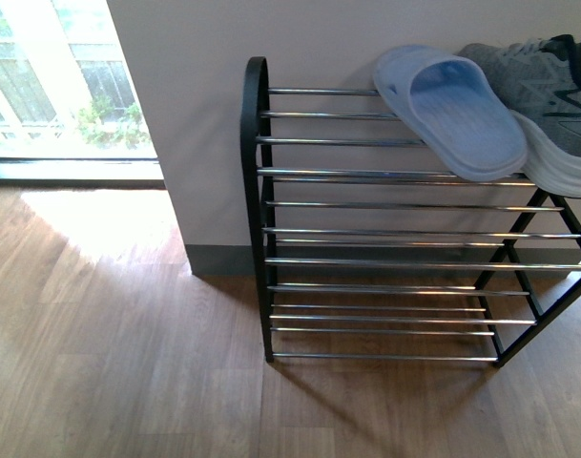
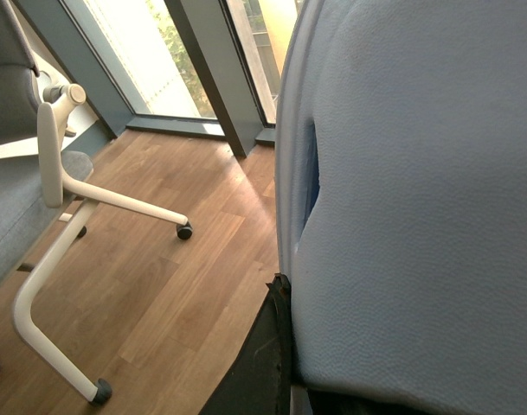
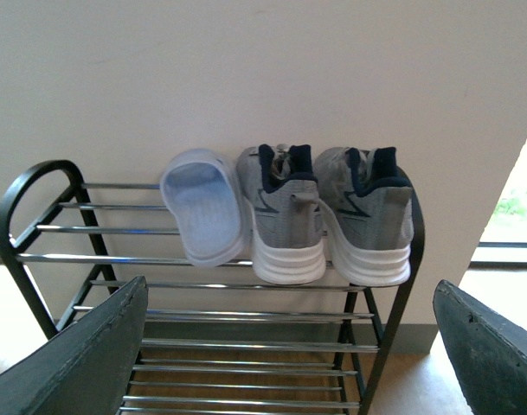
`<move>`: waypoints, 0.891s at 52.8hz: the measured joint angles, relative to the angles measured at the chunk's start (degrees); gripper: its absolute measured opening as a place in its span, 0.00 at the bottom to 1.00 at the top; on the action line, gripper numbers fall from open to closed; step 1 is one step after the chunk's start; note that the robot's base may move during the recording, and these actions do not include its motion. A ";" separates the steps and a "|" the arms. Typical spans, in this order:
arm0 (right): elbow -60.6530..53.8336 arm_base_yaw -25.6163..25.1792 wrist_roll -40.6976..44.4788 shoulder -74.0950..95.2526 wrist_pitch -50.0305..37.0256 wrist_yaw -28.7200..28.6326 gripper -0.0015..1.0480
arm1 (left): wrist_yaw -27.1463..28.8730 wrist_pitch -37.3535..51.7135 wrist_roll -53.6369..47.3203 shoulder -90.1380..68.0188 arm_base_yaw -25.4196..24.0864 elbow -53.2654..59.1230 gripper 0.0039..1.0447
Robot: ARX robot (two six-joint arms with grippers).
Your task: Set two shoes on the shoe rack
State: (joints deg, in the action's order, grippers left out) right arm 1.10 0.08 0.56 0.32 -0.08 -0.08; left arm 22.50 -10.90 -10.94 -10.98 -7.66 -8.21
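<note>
A slide (image 3: 202,216) and two sneakers (image 3: 324,216) sit side by side on the shoe rack's (image 1: 385,234) top shelf toward its right end, slide leftmost; rack stands against a wall (image 1: 300,38).

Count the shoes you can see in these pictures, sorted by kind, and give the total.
Grey sneakers on the top shelf of the rack: 2
Pale blue slides: 2, one on the top shelf and one held close to the left wrist camera
Total: 4 shoes
</note>
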 joint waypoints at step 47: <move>0.00 0.00 -0.02 -0.04 0.09 0.22 0.91 | -2.93 24.26 26.34 -60.92 20.96 -25.77 0.02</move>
State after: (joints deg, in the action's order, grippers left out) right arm 1.10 0.08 0.54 0.27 0.01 0.14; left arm 19.57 13.37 15.40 -71.90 13.30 -33.98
